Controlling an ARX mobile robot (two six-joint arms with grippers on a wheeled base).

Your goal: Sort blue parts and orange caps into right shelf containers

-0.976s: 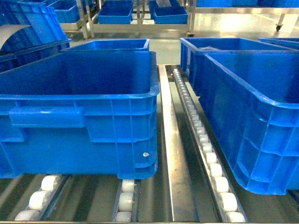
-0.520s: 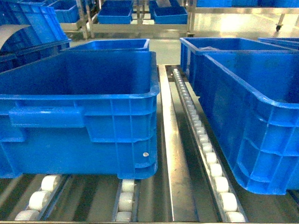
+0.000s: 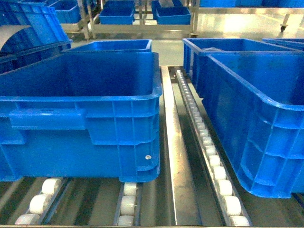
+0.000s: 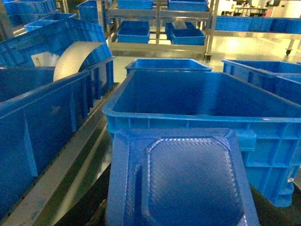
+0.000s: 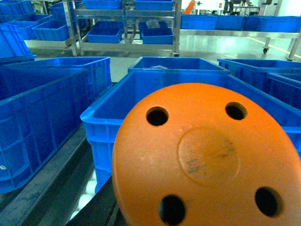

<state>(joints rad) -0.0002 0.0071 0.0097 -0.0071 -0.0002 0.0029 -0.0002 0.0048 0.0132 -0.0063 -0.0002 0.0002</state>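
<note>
A blue part (image 4: 181, 181), a flat tray-like piece with a raised octagonal centre, fills the bottom of the left wrist view and hides the left gripper's jaws, which hold it. It hangs just short of the rim of a deep blue crate (image 4: 197, 118). A round orange cap (image 5: 207, 157) with several holes fills the lower right wrist view and hides the right gripper's jaws, which hold it. Behind it stands another blue crate (image 5: 101, 120). The head view shows two right shelf containers, one on the left (image 3: 80, 99) and one on the right (image 3: 259, 88), and neither gripper.
The crates sit on a roller rack with white wheels (image 3: 211, 159) and a steel rail (image 3: 173, 156) between the lanes. More blue crates stand behind (image 3: 116, 45) and on metal shelving across the aisle (image 3: 116, 12). A curved grey sheet (image 4: 77, 59) leans in the far-left crates.
The head view is unchanged from a second ago; the crates and rack have stayed where they were.
</note>
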